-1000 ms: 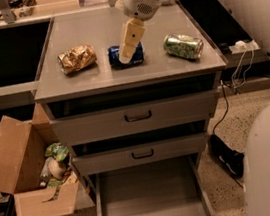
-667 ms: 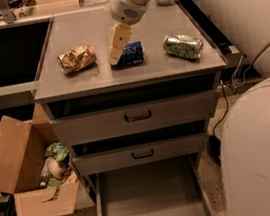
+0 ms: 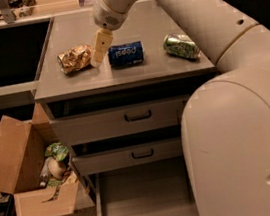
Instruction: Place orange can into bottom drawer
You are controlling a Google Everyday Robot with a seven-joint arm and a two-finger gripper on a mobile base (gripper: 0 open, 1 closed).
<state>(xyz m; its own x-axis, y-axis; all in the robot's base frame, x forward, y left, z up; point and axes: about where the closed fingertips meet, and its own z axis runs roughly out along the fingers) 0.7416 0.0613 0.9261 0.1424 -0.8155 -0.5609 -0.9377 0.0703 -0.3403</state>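
The orange can (image 3: 73,58) is a crumpled gold-orange can lying on its side at the left of the grey cabinet top (image 3: 169,67). My gripper (image 3: 100,48) hangs from the arm just to the right of it, between it and the blue Pepsi can (image 3: 125,54). The gripper's yellowish fingers (image 3: 101,44) point down toward the cabinet top. The bottom drawer (image 3: 138,200) is pulled open below, showing a flat grey floor; its right part is hidden behind my arm's big white body.
A green can (image 3: 181,45) lies at the right of the cabinet top. Two shallower drawers with dark handles (image 3: 137,115) sit above the open one. An open cardboard box (image 3: 30,171) with rubbish stands on the floor at left.
My gripper has moved left, from over the Pepsi can to the gap beside the orange can. The cans have not moved.
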